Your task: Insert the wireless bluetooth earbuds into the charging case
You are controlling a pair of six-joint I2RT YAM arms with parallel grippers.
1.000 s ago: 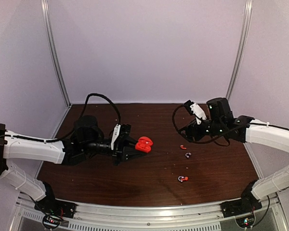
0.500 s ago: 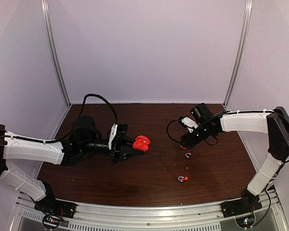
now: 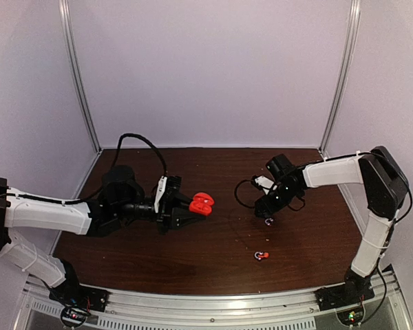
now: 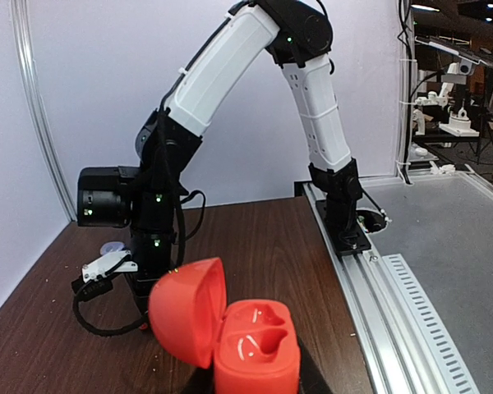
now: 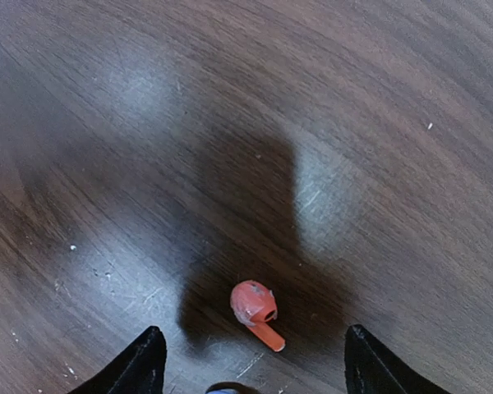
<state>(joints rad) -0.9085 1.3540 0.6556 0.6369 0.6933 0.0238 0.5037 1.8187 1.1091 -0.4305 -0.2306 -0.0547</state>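
**Case clamped on the left, open fingers over a red earbud on the right**

From my screen the cell is a pale, lilac-tinted box. A plain back wall (image 3: 206,69) runs between a slanted metal post (image 3: 79,75) at the left corner and a second post (image 3: 344,69) at the right. The desk (image 3: 213,265) is dark brown wood grain, and up close it is scuffed, glossy in patches and dotted with white specks. A ribbed aluminium rail (image 3: 213,300) runs along its near edge.

On the left, my left end effector (image 3: 187,208) is closed around the base of the red charging case (image 3: 202,203). The lid is hinged back and two moulded wells face upward.

Right of centre, my right end effector (image 5: 255,363) points down at the desk with its fingers spread wide. One red earbud (image 5: 251,305) lies flat on the wood between the two tips, touching neither. Its stem points towards the lower right of the wrist view.

Just beside that spot lies a silvery earbud (image 3: 268,221). Nearer the rail, a red and grey pair of earbuds (image 3: 261,255) rests close together.
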